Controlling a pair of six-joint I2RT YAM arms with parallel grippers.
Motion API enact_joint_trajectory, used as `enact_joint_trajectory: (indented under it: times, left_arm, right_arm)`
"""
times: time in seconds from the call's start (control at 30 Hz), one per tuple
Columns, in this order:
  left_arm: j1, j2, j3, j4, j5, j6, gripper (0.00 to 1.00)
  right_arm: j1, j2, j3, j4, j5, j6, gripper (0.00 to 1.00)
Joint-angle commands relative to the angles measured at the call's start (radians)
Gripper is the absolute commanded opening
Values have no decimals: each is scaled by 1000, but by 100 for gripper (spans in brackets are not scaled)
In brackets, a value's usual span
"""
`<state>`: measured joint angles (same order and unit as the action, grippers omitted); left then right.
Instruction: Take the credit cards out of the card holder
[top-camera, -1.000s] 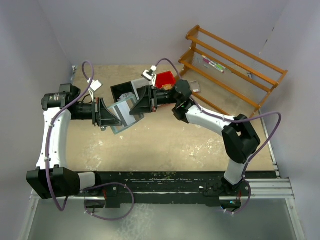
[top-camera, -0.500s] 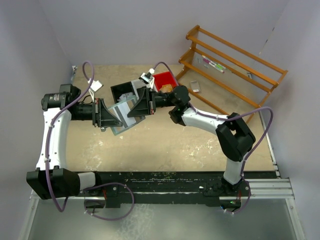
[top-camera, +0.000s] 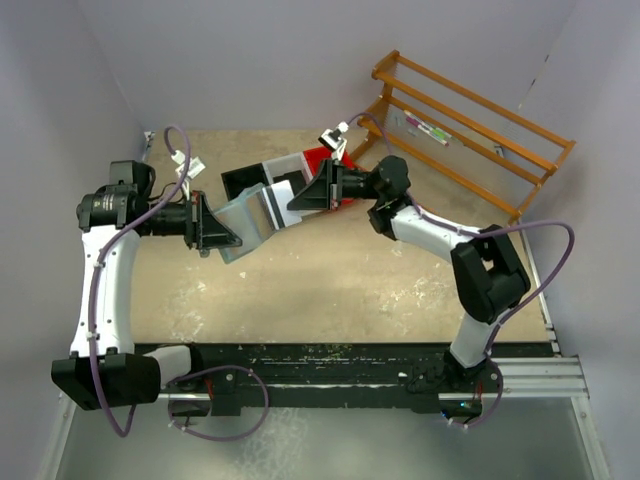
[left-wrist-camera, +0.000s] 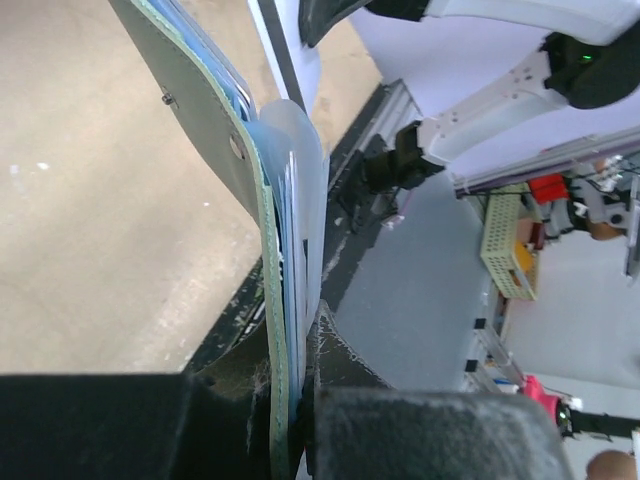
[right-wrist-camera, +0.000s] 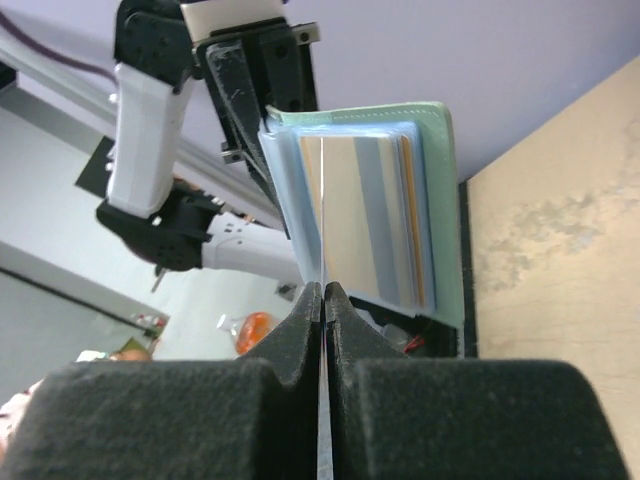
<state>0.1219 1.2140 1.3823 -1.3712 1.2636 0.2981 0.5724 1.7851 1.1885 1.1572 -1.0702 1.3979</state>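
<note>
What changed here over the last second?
The right arm drew back to the right, its shut jaws pulling a card out from the holder. The left jaws stayed clamped on the holder and barely moved. The black bin stayed put.

The card holder (right-wrist-camera: 443, 230) is pale mint green, its pocket pages (right-wrist-camera: 290, 200) tinted light blue, with a tan-orange card (right-wrist-camera: 405, 220) inside. The protruding card (top-camera: 283, 203) is white with a black stripe. One bin (top-camera: 318, 157) is red, another bin (top-camera: 243, 182) black, and the table (top-camera: 330, 290) is mottled beige with whitish scuffs.
</note>
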Motion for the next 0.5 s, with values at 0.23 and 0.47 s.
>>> enact_joint_trajectory:
  times: [0.23, 0.47]
  left_arm:
    - [2, -49, 95, 209, -444, -161, 0]
    - [1, -46, 129, 158, -311, -122, 0]
  right_arm:
    - [-64, 36, 209, -728, 265, -582, 0]
    - [-10, 275, 439, -792, 377, -627, 0]
